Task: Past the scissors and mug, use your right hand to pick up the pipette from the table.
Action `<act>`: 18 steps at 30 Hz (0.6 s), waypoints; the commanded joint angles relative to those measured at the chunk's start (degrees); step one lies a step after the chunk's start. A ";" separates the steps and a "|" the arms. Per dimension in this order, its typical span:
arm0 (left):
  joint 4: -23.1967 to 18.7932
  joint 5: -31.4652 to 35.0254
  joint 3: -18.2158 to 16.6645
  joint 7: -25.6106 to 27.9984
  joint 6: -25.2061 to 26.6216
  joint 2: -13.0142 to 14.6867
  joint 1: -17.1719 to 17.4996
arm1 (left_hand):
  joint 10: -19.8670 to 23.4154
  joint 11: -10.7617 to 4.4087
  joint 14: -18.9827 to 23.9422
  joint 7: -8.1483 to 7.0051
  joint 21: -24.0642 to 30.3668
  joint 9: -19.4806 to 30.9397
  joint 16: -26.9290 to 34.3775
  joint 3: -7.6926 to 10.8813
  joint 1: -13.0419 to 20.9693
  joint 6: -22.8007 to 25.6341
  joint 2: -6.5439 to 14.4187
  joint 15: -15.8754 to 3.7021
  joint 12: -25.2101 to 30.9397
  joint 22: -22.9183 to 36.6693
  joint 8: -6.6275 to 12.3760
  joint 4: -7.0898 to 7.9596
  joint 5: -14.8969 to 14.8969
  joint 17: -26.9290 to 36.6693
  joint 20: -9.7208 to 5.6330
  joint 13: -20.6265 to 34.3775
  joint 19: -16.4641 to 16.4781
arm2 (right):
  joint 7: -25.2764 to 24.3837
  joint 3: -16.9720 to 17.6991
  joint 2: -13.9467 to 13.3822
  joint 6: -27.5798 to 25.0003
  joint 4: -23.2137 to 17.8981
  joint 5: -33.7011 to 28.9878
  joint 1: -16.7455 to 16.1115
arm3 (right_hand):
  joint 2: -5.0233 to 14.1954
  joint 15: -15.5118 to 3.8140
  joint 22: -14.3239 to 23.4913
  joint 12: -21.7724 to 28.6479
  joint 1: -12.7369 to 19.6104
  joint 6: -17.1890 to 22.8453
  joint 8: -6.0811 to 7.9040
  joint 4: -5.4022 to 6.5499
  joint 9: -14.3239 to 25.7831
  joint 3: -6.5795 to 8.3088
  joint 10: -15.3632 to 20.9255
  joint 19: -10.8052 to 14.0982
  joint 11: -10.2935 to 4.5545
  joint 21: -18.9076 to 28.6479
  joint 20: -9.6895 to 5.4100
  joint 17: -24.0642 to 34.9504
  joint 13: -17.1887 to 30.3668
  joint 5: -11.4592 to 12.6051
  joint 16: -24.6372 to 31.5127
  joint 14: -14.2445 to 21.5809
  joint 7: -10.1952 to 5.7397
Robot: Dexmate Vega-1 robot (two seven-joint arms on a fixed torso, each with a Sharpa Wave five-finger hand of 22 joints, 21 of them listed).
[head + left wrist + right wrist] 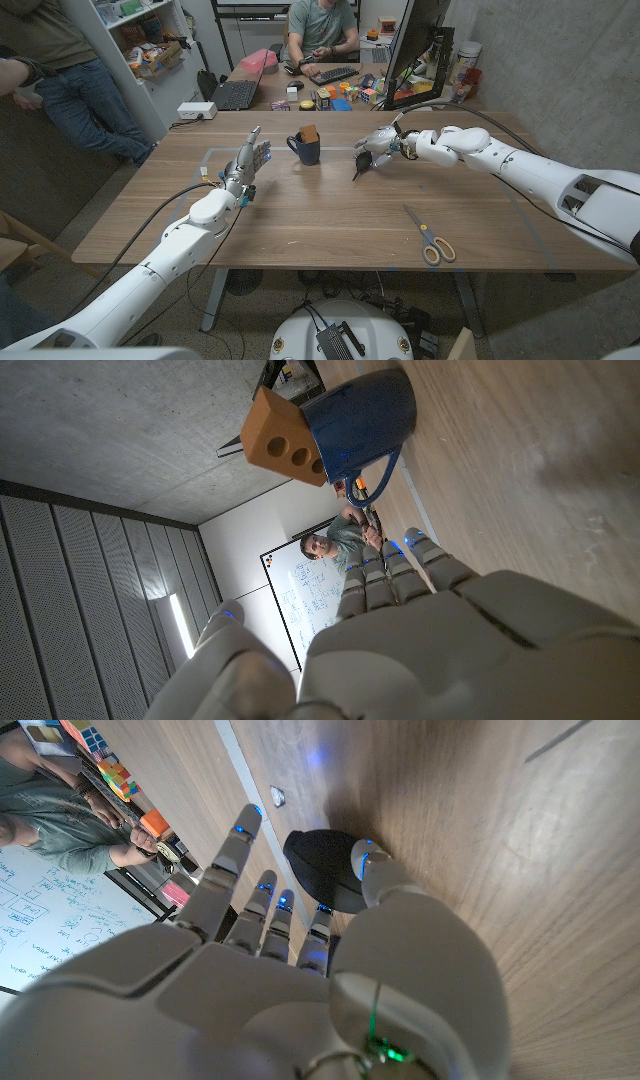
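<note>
Wooden bench [330,215] in a cluttered office, one person seated behind at a desk, another standing by the shelves. Left hand [249,162] stood upright near the far-left part, fingers spread, empty. Blue mug [305,148] with a brown block sat mid-far edge. Right hand [380,143] reached over the black pipette [359,162], fingers spread, thumb touching it. Scissors [430,237] lay near the front-right edge.
</note>
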 commanded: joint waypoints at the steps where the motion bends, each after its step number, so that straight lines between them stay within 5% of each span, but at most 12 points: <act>1: 0.19 0.14 0.19 0.00 0.28 -0.11 -0.44 | 0.36 0.11 0.46 0.10 0.43 0.13 0.40 -0.23 0.15 0.44 0.25 -0.01 0.22 0.17 0.17 0.12 0.32 0.10 0.21 0.25 0.26 | -1.87 -0.88 0.21 -0.62 1.10 0.64 0.43 | 0.47 -2.96 0.21 2.34 1.62 4.04 1.78 -0.05 1.26 1.02 4.18 3.34 -0.53 0.51 -2.11 1.33 2.16 0.80 1.67 4.29 0.08; 11: 0.60 0.11 0.23 -0.17 0.13 -0.25 -0.67 | 0.31 0.18 0.39 0.17 0.44 0.14 0.38 -0.37 0.19 0.48 0.32 0.00 0.20 0.17 0.17 0.10 0.37 0.10 0.20 0.25 0.26 | -1.54 -0.87 -0.14 -1.64 0.04 0.94 0.11 | 1.07 -4.35 0.42 4.71 3.01 9.57 5.55 -0.18 3.47 1.66 7.61 7.42 -0.80 1.28 -5.00 3.43 5.51 1.03 3.83 9.01 0.26; 18: 1.01 0.00 0.16 -0.27 -0.41 -0.45 -0.48 | 0.37 0.14 0.39 0.14 0.45 0.14 0.38 -0.46 0.22 0.52 0.37 0.04 0.22 0.17 0.17 0.09 0.40 0.10 0.19 0.25 0.26 | -1.02 -0.54 -0.63 -2.02 -1.43 1.05 -0.19 | 1.17 -4.86 0.49 5.36 3.48 10.26 6.36 -0.25 4.05 1.79 8.18 8.03 -1.07 1.38 -5.69 4.09 6.50 1.02 4.21 9.97 0.55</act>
